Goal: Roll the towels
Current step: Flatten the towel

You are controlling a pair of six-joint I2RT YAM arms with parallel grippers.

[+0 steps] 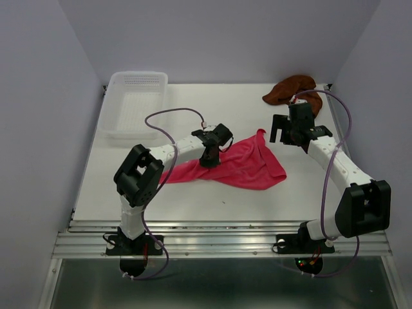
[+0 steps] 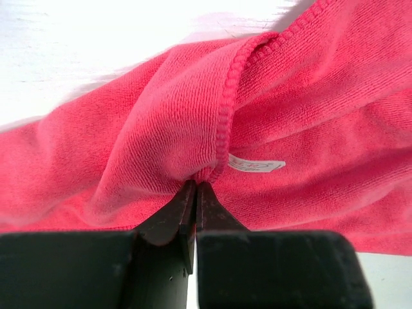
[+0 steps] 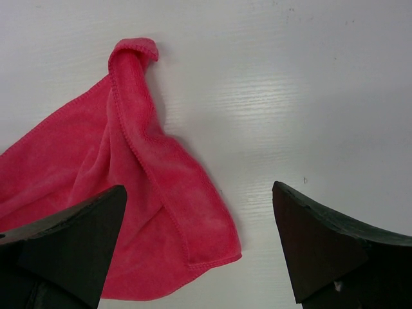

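Nearest the arm bases, the white desk (image 1: 193,199) is bare. Past that strip, the bright pink-red terry-cloth towel (image 1: 248,164) lies rumpled across the middle of the desk, spread in an uneven, roughly triangular shape. The left tool (image 1: 208,159) is down on its left part. In the left wrist view, the left tool (image 2: 195,188) has its fingers pressed together on a small pinch of the pink-red towel (image 2: 148,129), which bunches into folds around the grip. A stitched hem (image 2: 225,116) and a white care label (image 2: 256,165) sit just beside the pinch.

The right tool (image 1: 283,133) hovers a little farther back, on the right. In its own view, the right tool (image 3: 198,188) is spread wide and holds nothing. The towel's corner (image 3: 77,167) lies below and to the left of it, twisted to a point.

At the far edge, the rust-brown cloth towel (image 1: 293,89) lies crumpled in the right corner. The translucent white plastic basket (image 1: 111,96) is in the left corner.

The cloth looks light, limp and slightly grippy, so I judge it will sag and crease instead of holding an edge. A mid-cloth pinch only gathers it. It probably needs flattening first, with a hold at the hemmed corners of one short edge, one tool on each, before rolling.
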